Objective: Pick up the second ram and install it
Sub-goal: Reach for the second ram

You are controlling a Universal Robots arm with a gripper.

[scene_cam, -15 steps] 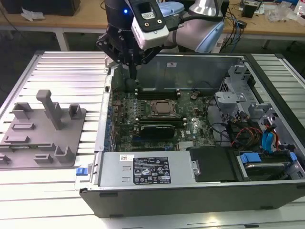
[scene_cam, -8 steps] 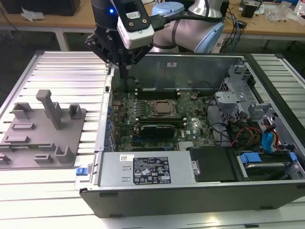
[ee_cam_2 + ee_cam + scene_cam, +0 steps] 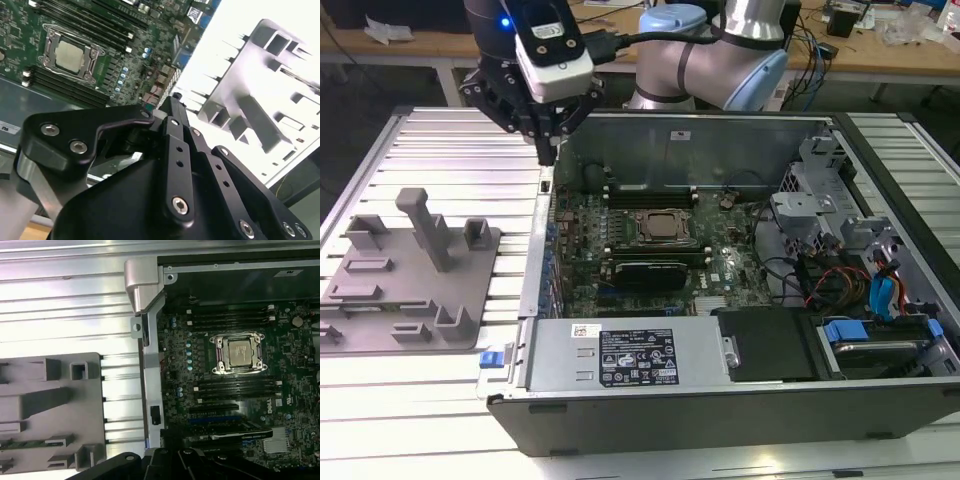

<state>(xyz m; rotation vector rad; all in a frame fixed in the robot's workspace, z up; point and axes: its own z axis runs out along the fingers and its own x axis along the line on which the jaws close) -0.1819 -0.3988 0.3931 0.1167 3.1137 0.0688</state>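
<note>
- The gripper hangs right over the far corner of the case wall, its tips close above the wall's top edge. Its fingers are drawn together, with nothing visible between them.
- The second ram has not been picked up. It stands on edge in a pocket of the grey fixture, which sits outside the case wall. The pocket is in the part of the fixture farther from that wall.
- Inside the case wall, the motherboard lies exposed. The processor sits between banks of long black memory slots. Whether a slot already holds a stick cannot be told.
- Likely risk: the tips are close above the case wall, so a sideways move without lifting first could strike its edge.
- Likely risk: the fixture's tall post stands near the ram's pocket. A low approach could clip it and shift the fixture.
- Likely risk: the stick is thin and sits deep in its pocket. An off-centre pinch could let it tilt or slip — and a tilted stick may miss the slot.
- Likely risk: if the notch or end clips were not lined up, pressing down could flex the board rather than seat the stick.
</note>
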